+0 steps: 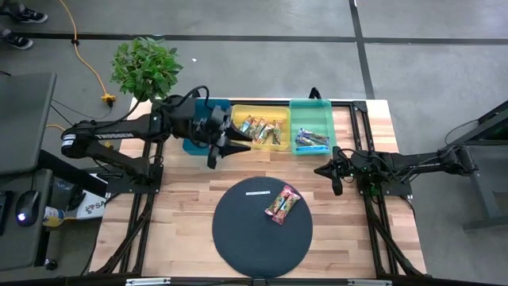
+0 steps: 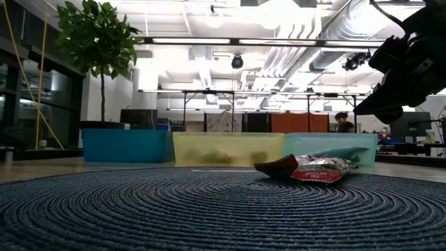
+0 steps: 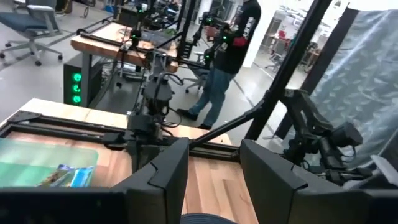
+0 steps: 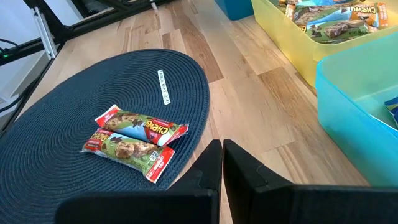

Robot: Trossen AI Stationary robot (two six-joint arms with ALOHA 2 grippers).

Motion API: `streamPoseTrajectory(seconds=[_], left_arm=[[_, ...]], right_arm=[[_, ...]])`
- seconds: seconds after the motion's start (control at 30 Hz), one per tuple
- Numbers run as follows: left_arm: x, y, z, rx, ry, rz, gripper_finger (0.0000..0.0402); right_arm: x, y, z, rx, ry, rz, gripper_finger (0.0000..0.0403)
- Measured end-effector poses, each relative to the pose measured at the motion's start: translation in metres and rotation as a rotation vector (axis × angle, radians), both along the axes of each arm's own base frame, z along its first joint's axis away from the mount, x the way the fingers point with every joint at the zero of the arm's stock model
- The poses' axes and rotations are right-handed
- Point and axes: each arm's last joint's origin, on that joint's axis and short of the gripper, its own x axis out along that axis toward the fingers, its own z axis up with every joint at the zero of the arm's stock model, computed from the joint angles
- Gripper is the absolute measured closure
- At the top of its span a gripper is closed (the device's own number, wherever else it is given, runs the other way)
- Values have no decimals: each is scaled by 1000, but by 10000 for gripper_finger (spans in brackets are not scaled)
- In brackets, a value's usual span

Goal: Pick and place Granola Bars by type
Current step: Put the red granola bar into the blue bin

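Note:
Two red-ended granola bars (image 1: 282, 204) (image 4: 134, 142) lie side by side on the dark round mat (image 1: 238, 238), right of its middle. More bars fill the yellow tray (image 1: 238, 111) at the back. Blue-wrapped bars (image 1: 312, 141) lie in the teal tray (image 1: 311, 106) beside it. My left gripper (image 1: 238, 149) (image 3: 214, 180) hovers level at the yellow tray's near left corner. It is open, with nothing between its fingers. My right gripper (image 1: 333, 173) (image 4: 222, 163) rests shut above the wood, right of the mat and in front of the teal tray.
A darker blue tray (image 1: 198, 143) stands left of the yellow one, partly under my left arm. A potted plant (image 1: 145, 67) sits at the back left corner. A small white label (image 1: 258, 192) lies on the mat. A person (image 3: 227, 56) stands beyond the table.

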Motion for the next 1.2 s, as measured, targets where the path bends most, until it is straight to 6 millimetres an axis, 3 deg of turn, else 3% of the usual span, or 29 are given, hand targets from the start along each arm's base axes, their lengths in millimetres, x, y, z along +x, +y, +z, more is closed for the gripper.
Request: streamPoseTrajectory(seconds=[0.4, 0.77, 1.0, 1.2], left_arm=[[-27, -20, 20, -1, -87, -53, 275], [-46, -59, 29, -50, -117, -16, 275], [-29, -83, 16, -223, -51, 217, 275], [7, -99, -5, -379, -45, 336, 276]], right_arm=[[0, 0, 0, 0, 0, 0, 402], [0, 0, 0, 0, 0, 0, 402], [0, 0, 0, 0, 0, 0, 402], [0, 0, 0, 0, 0, 0, 402]])
